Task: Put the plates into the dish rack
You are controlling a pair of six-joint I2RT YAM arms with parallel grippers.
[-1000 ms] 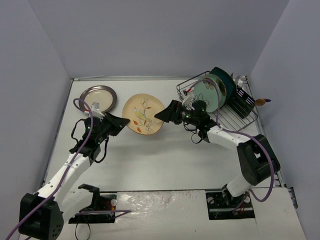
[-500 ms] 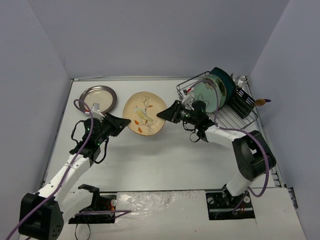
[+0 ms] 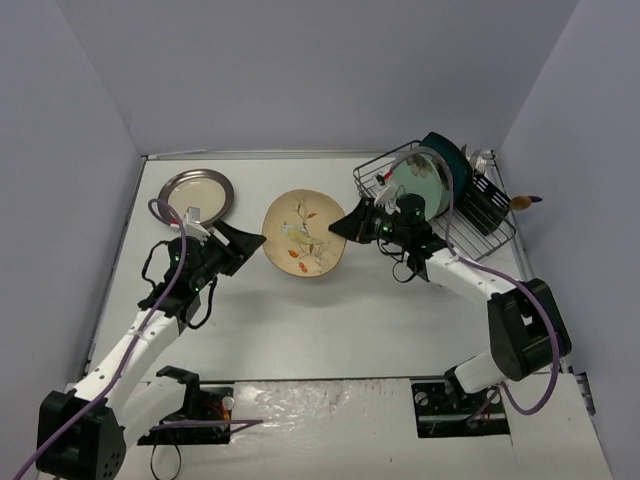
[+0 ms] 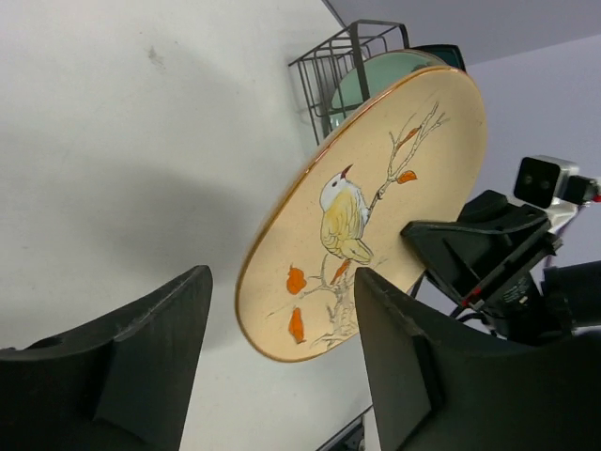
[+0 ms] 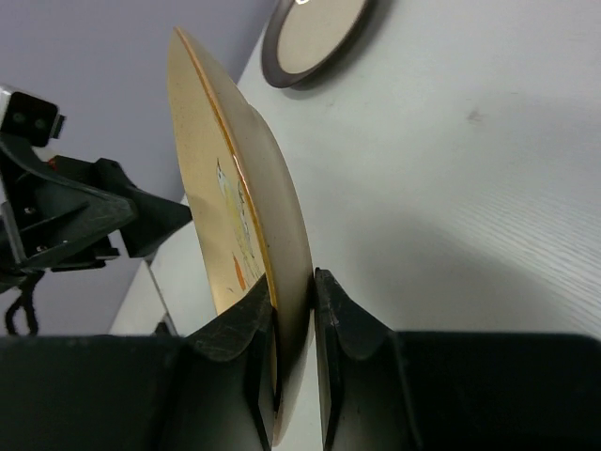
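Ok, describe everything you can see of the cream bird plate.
The cream bird plate is round, glossy and ceramic-looking. It has a thin orange-brown rim and a painted yellow-and-white bird on a bare branch with orange leaves. It is tipped up steeply over the middle of the table, with the painted face turned up and toward the left arm. The right claw is shut on its rim. The left claw stands open near the opposite edge, not touching. Whether its lowest edge rests on the table cannot be told.

The right end effector (image 5: 293, 299) clamps the cream floral plate (image 5: 235, 188).
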